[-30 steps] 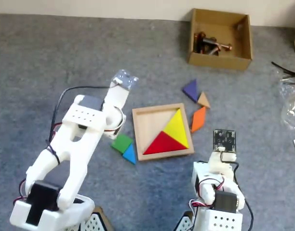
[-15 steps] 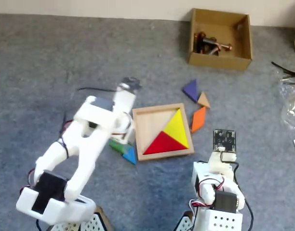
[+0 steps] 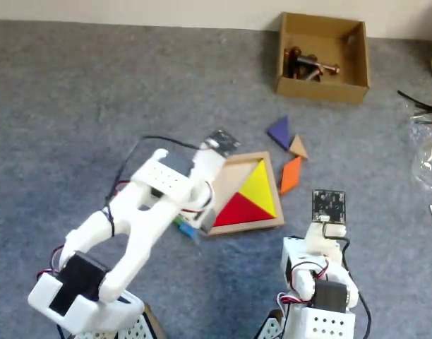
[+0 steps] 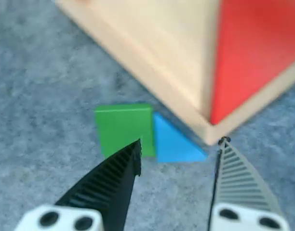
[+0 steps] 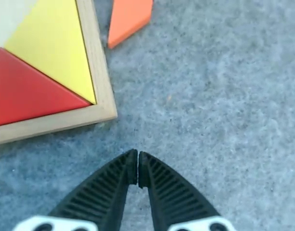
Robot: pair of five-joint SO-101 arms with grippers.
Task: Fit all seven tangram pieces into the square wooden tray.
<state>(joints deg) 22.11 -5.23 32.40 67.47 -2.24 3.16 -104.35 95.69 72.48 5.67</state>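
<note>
Left fingers (image 4: 113, 178) spread above green square (image 4: 122, 127) and blue triangle (image 4: 174, 142), both just beside tray (image 4: 147, 82) corner. Right fingers (image 5: 116, 185) pressed together over table (image 5: 210, 96), near tray corner.

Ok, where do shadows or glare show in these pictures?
High view: even light, glints only on the clear plastic at the right edge. Left wrist view: a shadow on the carpet along the wooden tray. Right wrist view: faint shadow under the tray's rim, no glare.

Tangram set, colours, on grey carpet (image 3: 61, 85).
Pale wood tray (image 3: 251, 225); yellow triangle (image 3: 260, 185), red triangle (image 3: 241, 210), green square (image 4: 124, 129), blue triangle (image 4: 174, 143), orange piece (image 3: 290, 174), purple triangle (image 3: 278, 131), tan triangle (image 3: 297, 147); brown box (image 3: 318, 90).
</note>
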